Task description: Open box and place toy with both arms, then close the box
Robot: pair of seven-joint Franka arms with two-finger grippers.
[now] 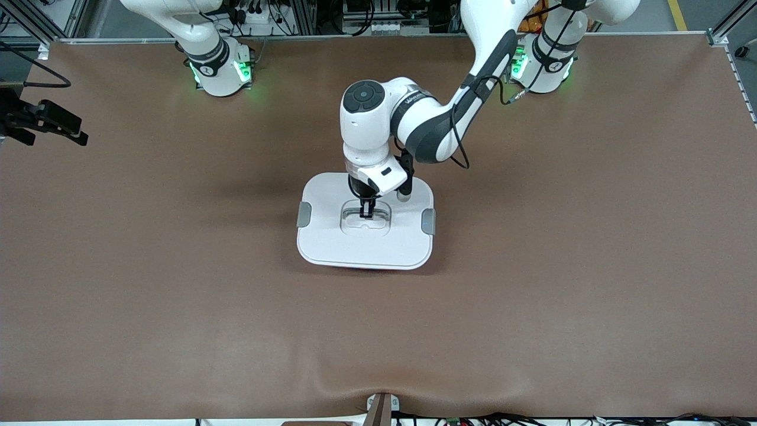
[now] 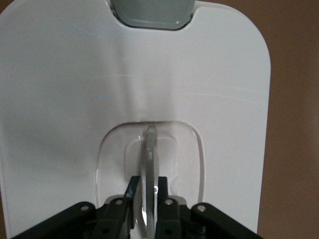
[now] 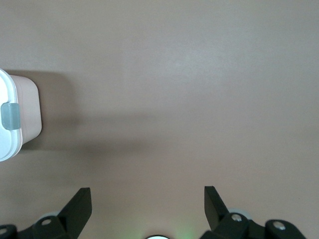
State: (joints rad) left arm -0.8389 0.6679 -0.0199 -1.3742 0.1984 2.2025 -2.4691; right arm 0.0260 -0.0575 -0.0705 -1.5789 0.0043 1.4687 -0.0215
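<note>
- Translucent pink plastic box (image 3: 25, 107), white lid (image 1: 331, 236) seated; toy unseen, likely inside.
- Left gripper (image 1: 366, 207) straddles lid's clear handle (image 2: 149, 169).
- Right gripper (image 3: 147, 204) waits, jaws wide, empty.

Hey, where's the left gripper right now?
In the front view the left gripper is down at the middle of the box lid, its fingers either side of the raised handle in the recess.

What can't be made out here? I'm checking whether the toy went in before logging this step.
- Toy: not visible in any view; the white lid covers the box, so its contents are hidden.
- Left hand at the lid's handle: the handle's lower end is cut off by the left wrist view's edge.
- Right hand: partly outside the front view.
</note>
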